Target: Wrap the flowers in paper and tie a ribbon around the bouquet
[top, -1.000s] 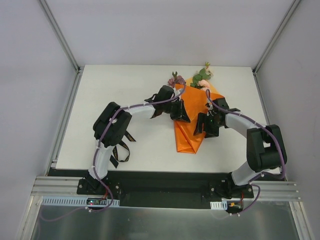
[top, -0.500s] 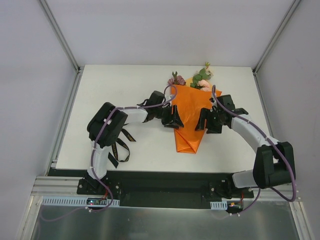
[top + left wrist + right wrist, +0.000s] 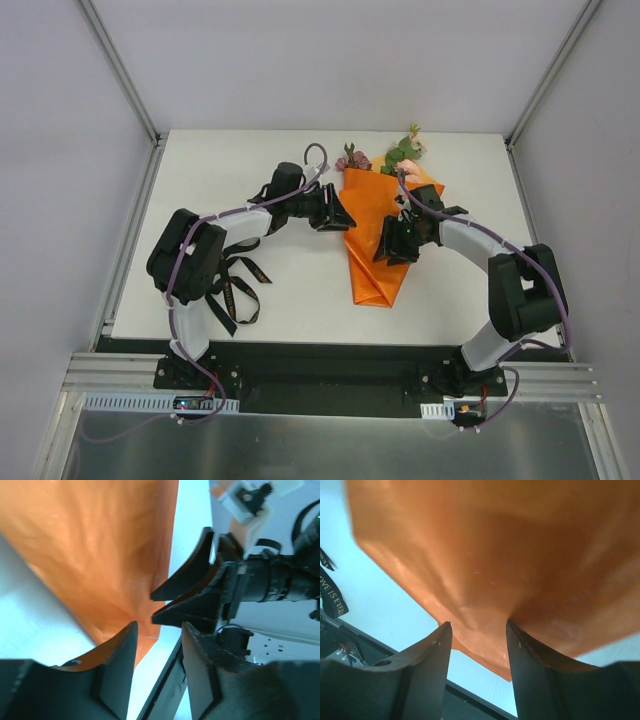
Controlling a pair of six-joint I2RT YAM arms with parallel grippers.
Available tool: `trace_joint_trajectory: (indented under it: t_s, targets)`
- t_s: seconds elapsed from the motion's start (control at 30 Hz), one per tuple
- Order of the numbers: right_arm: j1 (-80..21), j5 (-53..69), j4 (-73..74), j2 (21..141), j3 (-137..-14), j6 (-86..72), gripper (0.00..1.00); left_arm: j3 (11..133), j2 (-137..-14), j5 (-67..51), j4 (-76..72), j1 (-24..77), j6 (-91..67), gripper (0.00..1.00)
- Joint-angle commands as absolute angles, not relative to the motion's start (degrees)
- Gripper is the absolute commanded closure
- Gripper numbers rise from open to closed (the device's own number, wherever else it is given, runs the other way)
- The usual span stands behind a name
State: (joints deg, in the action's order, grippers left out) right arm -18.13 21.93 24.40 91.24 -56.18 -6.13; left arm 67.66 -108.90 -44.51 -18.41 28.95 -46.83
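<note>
Left claw withdrawn from paper, ribbon lettering reads "LOVE IS"

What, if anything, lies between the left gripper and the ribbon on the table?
No object on the table lies between the left gripper and the ribbon. The ribbon lies by the near edge, partly hidden under the left arm's own elbow in the top view. The bouquet is on the gripper's other side.

My overhead view is bright, even and sharp, with only soft shadows on the white table. Both wrist views sit too close. The orange paper blurs, and pale sheen washes over its folds.
</note>
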Motion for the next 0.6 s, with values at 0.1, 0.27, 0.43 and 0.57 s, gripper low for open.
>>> trace_joint_trajectory:
  t_s: [0.1, 0.27, 0.43, 0.57]
  targets:
    - [-20.5, 24.8, 21.3, 95.8, -59.5, -7.6, 0.52, 69.3, -108.9, -47.4, -26.3, 31.7, -52.7, 0.66]
    - [-20.4, 24.3, 21.3, 96.9, -59.5, -7.5, 0.53, 71.0, -116.1, -50.5, -32.6, 33.6, -60.1, 0.74]
    - [-20.1, 26.4, 21.4, 95.5, -59.2, -8.2, 0.53, 68.6, -121.8, -50.7, -38.5, 34.4, -63.4, 0.93]
    - [-18.1, 29.7, 20.4, 91.7, -55.8, -9.4, 0.53, 66.2, -122.1, -48.9, -33.7, 34.1, -57.3, 1.0]
